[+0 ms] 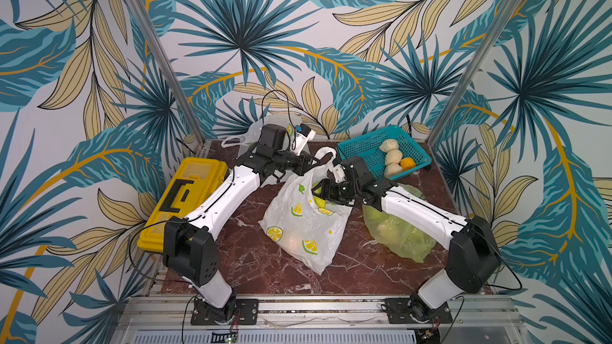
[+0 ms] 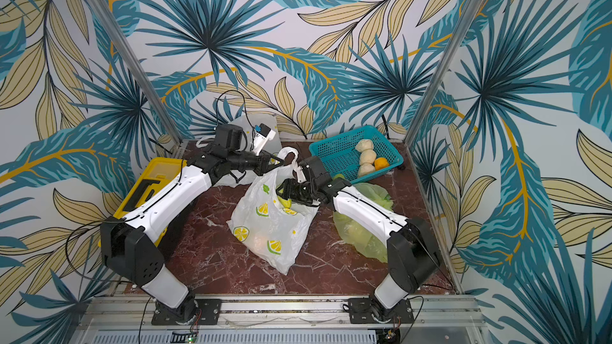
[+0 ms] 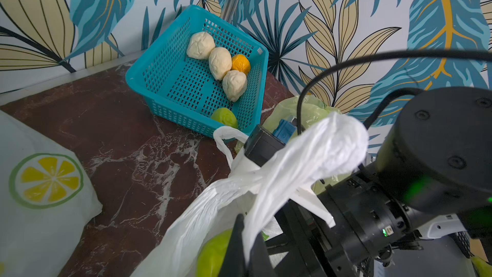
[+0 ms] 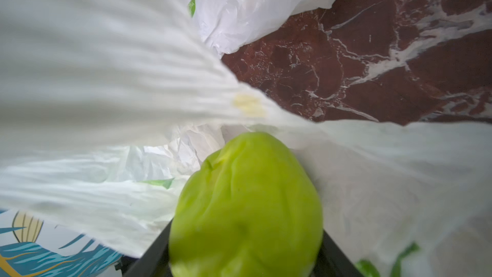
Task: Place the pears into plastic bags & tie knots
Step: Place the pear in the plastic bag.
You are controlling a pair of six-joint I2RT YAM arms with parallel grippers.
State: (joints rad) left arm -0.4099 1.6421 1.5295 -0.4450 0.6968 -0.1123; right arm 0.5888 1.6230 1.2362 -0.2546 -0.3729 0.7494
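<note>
Leftmost, well to the left of the left gripper (image 1: 317, 161), a yellow toolbox (image 1: 185, 200) is recorded. The left fingers are pressed fully together on a handle of the white lemon-print bag (image 1: 298, 226), seen close up in the left wrist view. Just right of them, the right gripper (image 4: 245, 259) is held part-way open around a green pear (image 4: 245, 203) at the bag mouth. This grip is shown plainly only by the right wrist view. Right of those fingers a green bag (image 1: 404, 236) is listed, and behind them a teal basket (image 1: 364, 140) with four pears (image 1: 394, 158).
</note>
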